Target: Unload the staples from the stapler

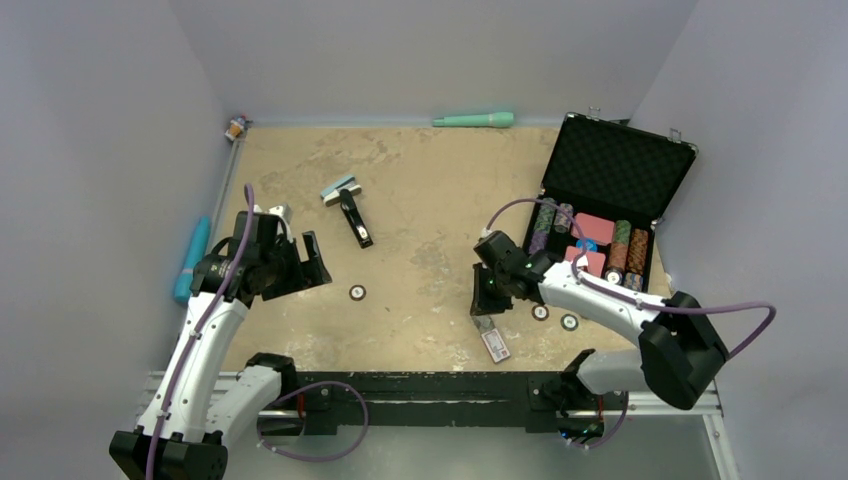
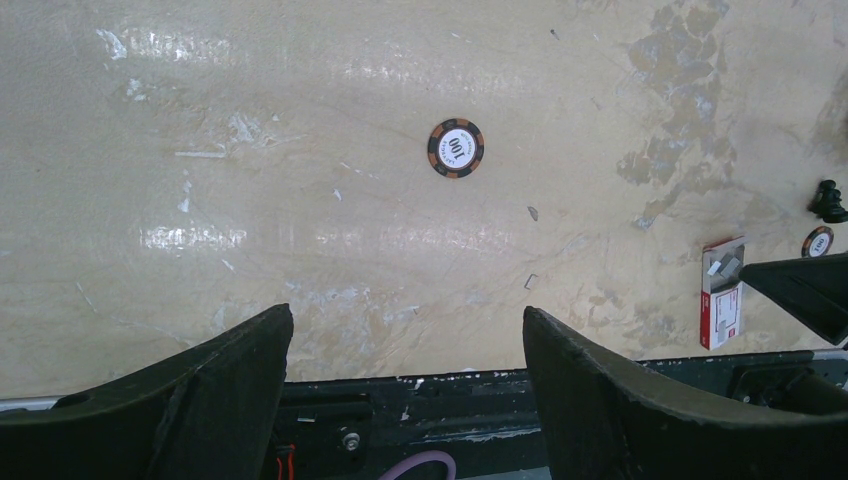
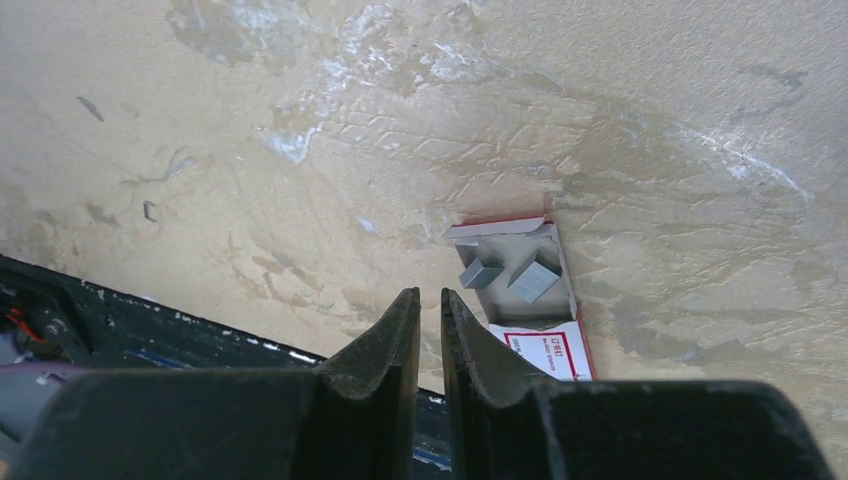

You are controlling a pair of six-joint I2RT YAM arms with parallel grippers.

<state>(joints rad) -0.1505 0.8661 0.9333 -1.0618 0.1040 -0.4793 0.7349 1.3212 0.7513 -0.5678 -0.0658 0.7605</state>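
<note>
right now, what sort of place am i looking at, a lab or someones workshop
Probably a robot lab test cell: plain grey walls box in a worn tan tabletop, two arms are bolted to its near edge, and unrelated props lie about, like a poker chip case and a stapler.

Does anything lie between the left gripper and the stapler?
Nothing visible does. In the top view, only table shows between the open left gripper and the stapler. The poker chip sits off that line, toward the near edge.
</note>
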